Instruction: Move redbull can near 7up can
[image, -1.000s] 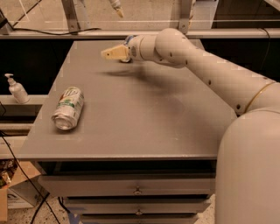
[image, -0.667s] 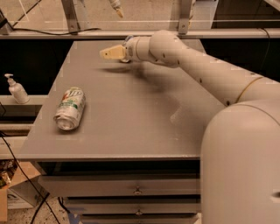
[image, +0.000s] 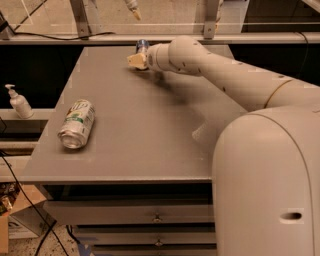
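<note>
Seen at far edge: gripper (image: 136, 61) close against redbull (image: 142, 45), grip impossible to judge. Clamp squarely mid-can, lift clear, carry near-left toward lying 7up (image: 76, 123), set down just beside, not touching.

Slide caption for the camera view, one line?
The end effector at the redbull can, far edge of the table; 7up can lying on its side near the left edge.

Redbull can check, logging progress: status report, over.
Gripper at far edge of grey table, beside slim blue-silver redbull can. Wide white-green 7up can lying on side, front-left. No obstacle between.
</note>
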